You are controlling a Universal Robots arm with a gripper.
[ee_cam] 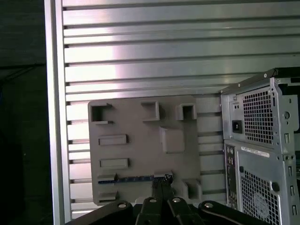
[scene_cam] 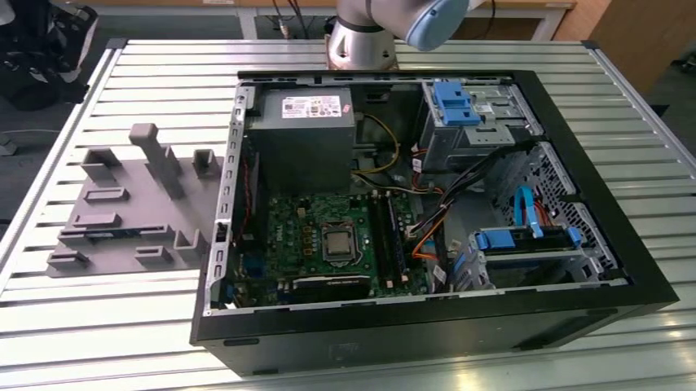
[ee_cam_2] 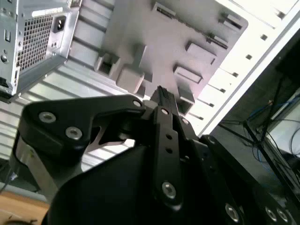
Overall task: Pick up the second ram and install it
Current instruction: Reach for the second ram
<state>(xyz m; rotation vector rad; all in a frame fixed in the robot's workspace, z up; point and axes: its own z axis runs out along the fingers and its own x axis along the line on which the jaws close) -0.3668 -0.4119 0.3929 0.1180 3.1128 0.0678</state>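
While the ram (ee_cam: 133, 178) lies in the tray (ee_cam: 140, 122), it is not held by anything. It is seen as a thin blue strip in a long slot near one edge of the tray. The case (scene_cam: 435, 330) is set just beside the tray on the table (scene_cam: 359, 57), and its side is open.

The gripper (ee_cam: 162, 183) is seen well above the tray. In the first wrist view its tips are in line with one end of the ram. The fingers are drawn close together, and nothing is held between them.

The step in hand is judged to be the reach for the ram. To do it well, the fingers should be opened wider than the thin strip before the tray is reached. The gripper should be brought straight down, so that the tall posts (scene_cam: 163, 163) of the tray are not bumped. The ram should be taken by its two flat sides and squeezed gently, as it is thin and could be bent. A grip nearer the middle than the end is judged safer, so the strip is not tipped. It should be kept level with the tray.
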